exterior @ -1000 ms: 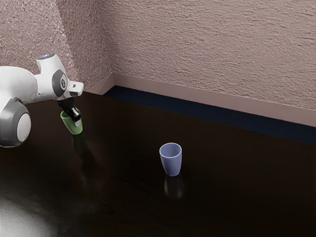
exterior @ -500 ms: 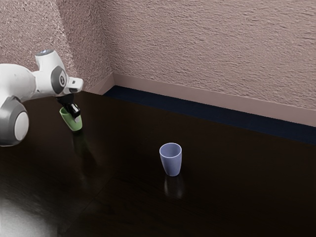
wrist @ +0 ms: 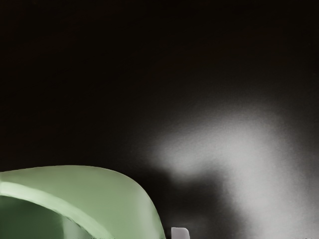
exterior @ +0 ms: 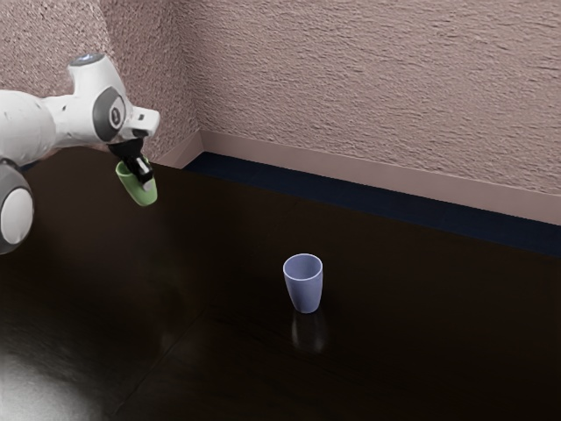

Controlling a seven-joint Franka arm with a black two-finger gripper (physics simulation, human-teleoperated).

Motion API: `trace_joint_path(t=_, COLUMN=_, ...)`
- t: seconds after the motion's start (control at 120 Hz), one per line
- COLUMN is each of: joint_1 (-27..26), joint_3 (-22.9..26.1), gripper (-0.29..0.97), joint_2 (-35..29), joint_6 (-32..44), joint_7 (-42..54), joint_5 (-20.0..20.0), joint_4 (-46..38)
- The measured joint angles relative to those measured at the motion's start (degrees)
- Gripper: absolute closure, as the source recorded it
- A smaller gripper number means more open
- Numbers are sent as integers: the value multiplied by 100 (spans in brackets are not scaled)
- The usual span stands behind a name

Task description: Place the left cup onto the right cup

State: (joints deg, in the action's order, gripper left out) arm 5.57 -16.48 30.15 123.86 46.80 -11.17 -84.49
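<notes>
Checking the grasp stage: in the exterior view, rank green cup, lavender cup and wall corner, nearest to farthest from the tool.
1. Green cup: clamped in the tool, above the table.
2. Wall corner: behind it, slightly toward the exterior view's right.
3. Lavender cup: upright on the table, far toward the view's right.

a dark glossy table (exterior: pixel 412 351) stands before a rough pinkish wall (exterior: pixel 368 79) and baseboard (exterior: pixel 351 173).

A green cup (exterior: pixel 138 186), a lavender cup (exterior: pixel 303 282), a dark glossy table (exterior: pixel 412 333).
</notes>
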Motion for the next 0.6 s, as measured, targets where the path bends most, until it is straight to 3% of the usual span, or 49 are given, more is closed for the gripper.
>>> trace_joint_path(t=0.6, joint_1=-50, joint_3=1336, gripper=78, joint_2=-946, joint_6=-279, joint_7=-1266, joint_5=1299, joint_4=-550)
